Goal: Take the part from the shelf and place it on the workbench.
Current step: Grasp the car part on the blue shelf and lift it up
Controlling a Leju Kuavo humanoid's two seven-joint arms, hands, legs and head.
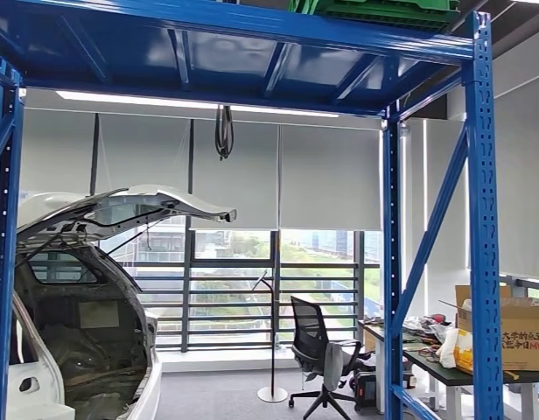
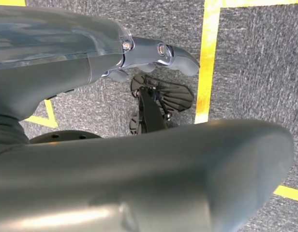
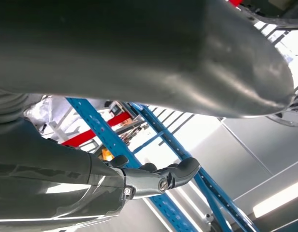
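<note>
A blue steel shelf [image 1: 483, 219] frames the head view, its upper deck [image 1: 207, 52] seen from below. A green crate-like object [image 1: 379, 10] lies on top of that deck, and I cannot tell whether it is the part. At the right stands a dark-topped workbench [image 1: 451, 374]. My left hand [image 2: 140, 50] hangs over grey carpet, fingers stretched out and thumb apart, holding nothing. Blue shelf beams [image 3: 103, 133] run behind my right hand [image 3: 140, 181], which also has straight fingers and holds nothing.
A white car body [image 1: 75, 332] with its tailgate raised stands at the left, beyond the shelf. A black office chair [image 1: 316, 350] and a floor stand [image 1: 273, 350] are in the middle. On the workbench lie a cardboard box [image 1: 518, 332] and clutter. Yellow tape lines [image 2: 207, 63] mark the carpet.
</note>
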